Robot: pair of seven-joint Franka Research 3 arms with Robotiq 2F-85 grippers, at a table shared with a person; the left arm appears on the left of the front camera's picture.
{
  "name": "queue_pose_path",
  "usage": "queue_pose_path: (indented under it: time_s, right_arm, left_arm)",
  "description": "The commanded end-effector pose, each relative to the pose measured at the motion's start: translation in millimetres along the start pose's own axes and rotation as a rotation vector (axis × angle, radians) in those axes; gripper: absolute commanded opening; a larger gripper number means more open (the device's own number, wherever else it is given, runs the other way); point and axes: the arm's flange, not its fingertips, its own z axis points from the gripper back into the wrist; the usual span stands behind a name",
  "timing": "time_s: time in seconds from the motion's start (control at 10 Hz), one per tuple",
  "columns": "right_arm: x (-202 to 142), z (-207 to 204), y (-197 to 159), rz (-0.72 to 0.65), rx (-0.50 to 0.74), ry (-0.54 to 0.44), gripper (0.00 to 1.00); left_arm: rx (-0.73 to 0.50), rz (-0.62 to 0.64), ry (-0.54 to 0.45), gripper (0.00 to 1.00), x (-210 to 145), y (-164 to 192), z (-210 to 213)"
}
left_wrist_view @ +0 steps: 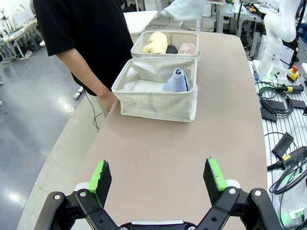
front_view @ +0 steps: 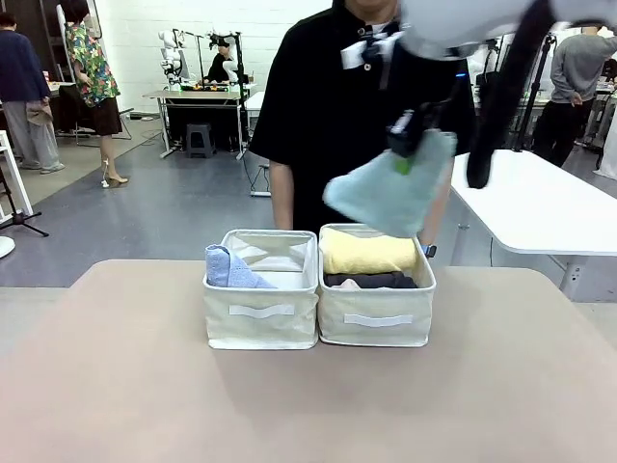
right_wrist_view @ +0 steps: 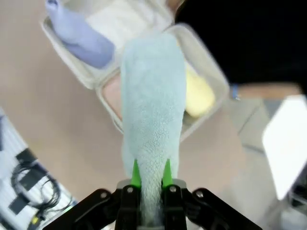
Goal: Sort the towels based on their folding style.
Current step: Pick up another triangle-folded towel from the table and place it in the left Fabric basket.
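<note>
Right pincer pressed together on the narrow end of a teal towel, one of five towels in sight; the towel is held in the air above the right bin, its wide end lowest, in front of a person in a black shirt who stands at the far edge of the surface.

Two cream bins stand side by side, touching, near the far edge; each has one plain white strip on its near wall, the left bin's and the right bin's.

The left bin holds one blue towel, folded to a cone and leaning in the corner nearest the robot's left; the right bin holds three rolled towels: one yellow at the back, one dark grey in front of it, and one pink, of which the front view shows a sliver beside the grey.

Left pincer is spread wide with nothing between its green pads; it hangs above bare surface, well apart from the bins.

Seen from the right wrist, the teal towel runs up from between the pads and crosses over the two bins where they meet; the picture there is blurred.
</note>
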Motion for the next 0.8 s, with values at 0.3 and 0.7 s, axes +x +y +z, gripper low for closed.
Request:
queue_pose_path:
  time_s: [0.3,0.7]
  right_arm:
    - [89,-31,15,0.205,0.003,0.046,0.19]
    - [77,-45,18,0.17,0.019,0.041,0.19]
  left_arm:
    - [0.003,-0.002,0.003,1.0,0,-1,2]
    - [0.003,-0.002,0.003,1.0,0,-1,2]
